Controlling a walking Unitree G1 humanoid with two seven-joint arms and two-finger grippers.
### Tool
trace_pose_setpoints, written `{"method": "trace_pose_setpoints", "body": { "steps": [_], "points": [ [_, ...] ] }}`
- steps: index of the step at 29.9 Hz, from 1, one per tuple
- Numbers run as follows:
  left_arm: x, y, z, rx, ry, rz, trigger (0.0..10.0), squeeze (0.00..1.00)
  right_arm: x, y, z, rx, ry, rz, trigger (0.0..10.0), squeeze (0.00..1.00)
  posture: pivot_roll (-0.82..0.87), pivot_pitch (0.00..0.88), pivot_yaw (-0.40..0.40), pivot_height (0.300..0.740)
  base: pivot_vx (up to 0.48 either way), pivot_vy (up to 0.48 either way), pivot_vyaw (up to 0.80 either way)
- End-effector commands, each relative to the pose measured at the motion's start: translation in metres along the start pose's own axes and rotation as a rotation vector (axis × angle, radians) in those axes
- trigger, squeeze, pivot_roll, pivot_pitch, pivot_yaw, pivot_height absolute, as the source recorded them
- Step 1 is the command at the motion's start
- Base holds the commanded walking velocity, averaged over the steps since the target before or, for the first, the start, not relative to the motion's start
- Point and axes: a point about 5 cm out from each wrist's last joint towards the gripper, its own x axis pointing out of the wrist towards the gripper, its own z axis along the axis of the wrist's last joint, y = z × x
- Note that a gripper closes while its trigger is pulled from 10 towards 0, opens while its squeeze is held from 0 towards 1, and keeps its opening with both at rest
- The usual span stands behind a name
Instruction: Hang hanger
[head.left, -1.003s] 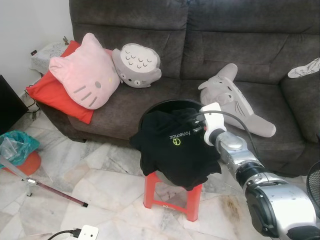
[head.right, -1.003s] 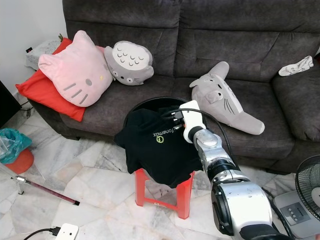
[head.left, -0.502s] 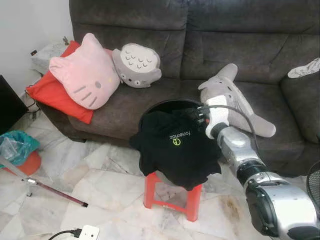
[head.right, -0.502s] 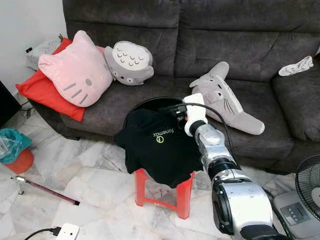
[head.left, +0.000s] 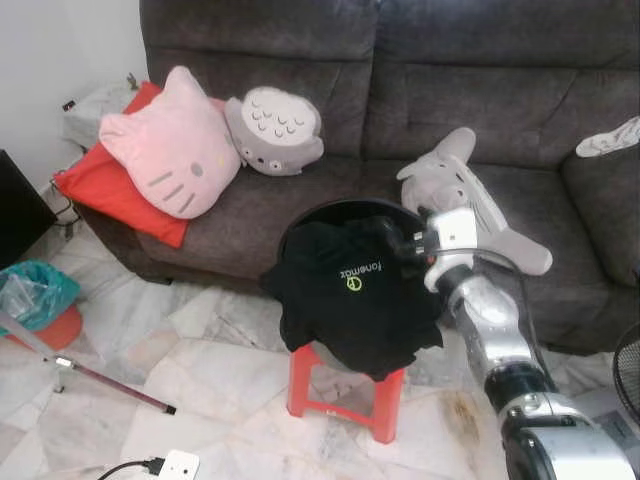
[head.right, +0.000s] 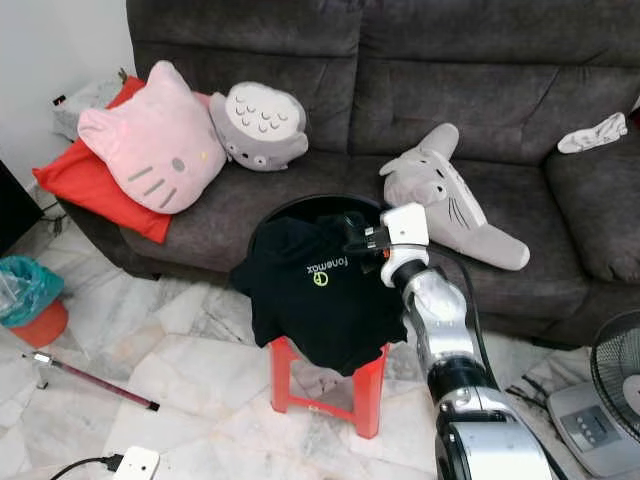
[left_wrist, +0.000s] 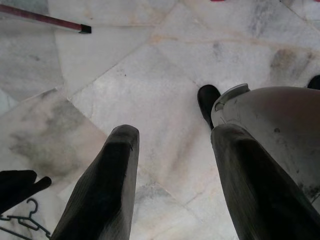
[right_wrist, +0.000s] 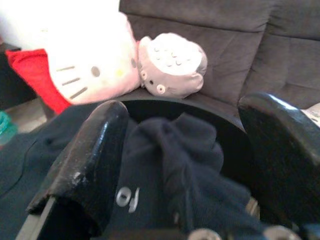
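Hanger (left_wrist: 20, 220) is what I'm after, and I can see a thin dark wire one lying flat on the marble floor (left_wrist: 150, 100) at the edge of my left wrist view, beside a dark shape I can't identify. My left gripper (left_wrist: 175, 165) hangs idle over that floor with its two black fingers spread apart and nothing between them. My right gripper (right_wrist: 185, 165) is at work over the black T-shirt (head.left: 350, 300), which is draped on a black round basin (head.right: 300, 208) sitting on a red plastic stool (head.left: 345, 395) in front of the dark grey sofa (head.left: 480, 70). From the head cameras I see the white wrist of the right arm at the shirt's upper edge, on the side nearest the grey elephant plush (head.left: 470, 200). From the right wrist camera the fingers (right_wrist: 85, 150) stand wide apart, with a bunched fold of the shirt's dark fabric rising between them; I can't tell whether either pad touches the cloth, but the jaws are not closed on it. On the sofa behind lie a pink cat-face cushion (head.left: 170, 145) on a red pillow (head.left: 110, 190), and next to it a grey round plush (head.left: 272, 125).
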Motion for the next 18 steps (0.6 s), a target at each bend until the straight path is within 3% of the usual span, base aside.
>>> {"method": "trace_pose_setpoints", "body": {
  "steps": [1, 2, 10, 18],
  "points": [
    [-0.001, 0.001, -0.006, -0.01, 0.028, 0.003, 10.0, 0.0, -0.004, 0.005, 0.003, -0.004, -0.018, 0.057, 10.0, 0.16, -0.04, 0.025, 0.039, 0.74, 0.0, 0.0, 0.0],
    [-0.001, 0.001, -0.006, -0.011, 0.028, 0.004, 10.0, 0.0, -0.008, 0.006, 0.002, 0.004, -0.015, 0.074, 10.0, 1.0, -0.04, 0.025, 0.04, 0.74, 0.0, 0.0, 0.0],
    [-0.001, 0.002, -0.006, -0.006, 0.03, 0.001, 10.0, 0.0, -0.025, -0.015, -0.006, -0.021, 0.08, -0.023, 10.0, 1.0, -0.05, 0.026, 0.046, 0.74, 0.0, 0.0, 0.0],
    [-0.001, 0.003, -0.006, -0.005, 0.029, 0.001, 10.0, 0.0, -0.026, -0.017, -0.001, -0.049, 0.191, 0.048, 10.0, 1.0, -0.05, 0.026, 0.049, 0.74, 0.0, 0.0, 0.0]
  ]
}}
